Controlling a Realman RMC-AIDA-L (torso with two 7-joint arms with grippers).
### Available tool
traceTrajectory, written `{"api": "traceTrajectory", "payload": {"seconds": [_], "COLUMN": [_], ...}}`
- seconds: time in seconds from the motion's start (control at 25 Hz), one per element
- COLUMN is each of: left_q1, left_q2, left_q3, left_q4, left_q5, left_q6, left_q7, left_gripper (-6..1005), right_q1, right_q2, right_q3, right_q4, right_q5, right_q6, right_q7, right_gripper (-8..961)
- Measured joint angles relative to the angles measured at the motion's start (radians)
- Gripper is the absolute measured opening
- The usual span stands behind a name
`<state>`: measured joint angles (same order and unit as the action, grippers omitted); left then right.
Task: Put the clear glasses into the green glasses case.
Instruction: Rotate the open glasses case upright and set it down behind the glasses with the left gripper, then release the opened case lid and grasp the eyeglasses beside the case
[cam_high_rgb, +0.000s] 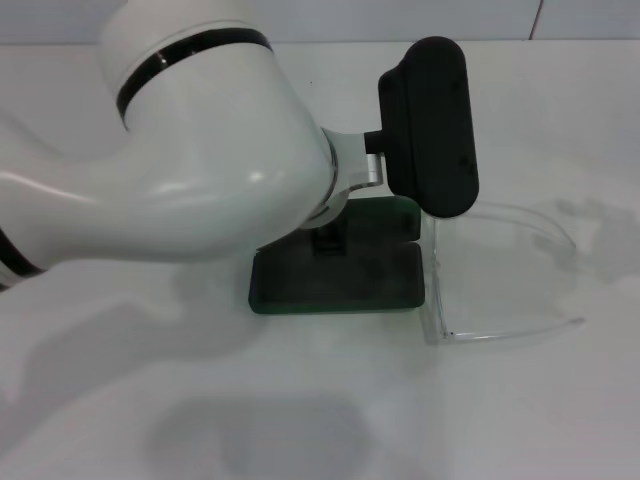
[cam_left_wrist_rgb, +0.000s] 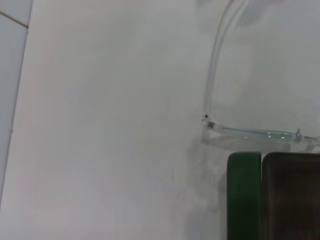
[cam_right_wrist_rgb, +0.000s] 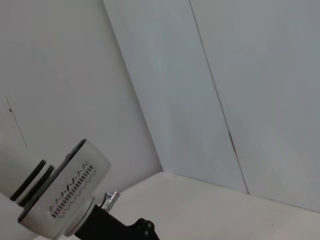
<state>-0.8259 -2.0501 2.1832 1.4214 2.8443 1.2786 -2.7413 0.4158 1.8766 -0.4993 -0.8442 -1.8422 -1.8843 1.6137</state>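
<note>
The dark green, rounded-corner hard glasses case (cam_high_rgb: 340, 275) lies open on the white worktop (cam_high_rgb: 520, 420), its dark lining showing in the left wrist view and nothing visible inside it. The clear, colourless plastic wraparound glasses (cam_high_rgb: 500, 290) lie on the worktop just beside the case, on its right-hand side in the head view, their lens edge running close along the case's end and their thin arms reaching away from it. So the glasses are not yet in the case; judging by this, the grasp, the lift and the placing are all left to do.

The left arm's big white links reach over the case, its black wrist block above the case's far right corner. The left gripper (cam_high_rgb: 328, 240) sits low over the case, mostly hidden by the arm; whether its fingers are spread or pressed together cannot be told. The right gripper is not seen; its wrist camera looks off at a wall, away from the case.
</note>
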Motion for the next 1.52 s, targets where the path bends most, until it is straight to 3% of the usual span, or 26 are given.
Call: {"api": "traceTrajectory", "payload": {"seconds": [0.44,0.88,1.0,1.24,1.4,1.44,1.48,1.52], "left_q1": [-0.014,-0.011,0.007,0.123,0.212,0.212,0.249,0.255], "left_q2": [0.000,0.002,0.002,-0.039,-0.042,-0.042,-0.039,-0.038], "left_q3": [0.007,-0.017,-0.058,-0.289,-0.509,-0.509,-0.754,-0.808], "left_q4": [0.004,0.055,0.107,0.323,0.511,0.511,0.562,0.559], "left_q5": [0.000,-0.002,-0.004,-0.010,-0.128,-0.128,-0.388,-0.462], "left_q6": [0.010,0.065,0.099,0.171,0.164,0.164,0.160,0.161], "left_q7": [0.003,0.008,0.031,0.171,0.252,0.252,0.342,0.365], "left_gripper": [179,483,481,476,473,473,472,471], "right_q1": [-0.001,0.005,0.006,0.019,0.039,0.044,0.048,0.048], "right_q2": [-0.004,-0.004,-0.004,-0.004,-0.006,-0.006,-0.006,-0.006], "right_q3": [0.008,0.019,0.019,0.013,-0.028,-0.040,-0.054,-0.054], "right_q4": [0.001,0.002,0.002,0.001,-0.021,-0.031,-0.043,-0.043], "right_q5": [0.001,0.002,0.002,-0.003,-0.017,-0.020,-0.023,-0.023], "right_q6": [0.000,0.002,0.005,0.009,0.005,0.004,0.004,0.004], "right_q7": [0.000,0.000,0.000,0.000,0.007,0.012,0.017,0.017], "right_gripper": [677,676,676,677,676,676,676,676]}}
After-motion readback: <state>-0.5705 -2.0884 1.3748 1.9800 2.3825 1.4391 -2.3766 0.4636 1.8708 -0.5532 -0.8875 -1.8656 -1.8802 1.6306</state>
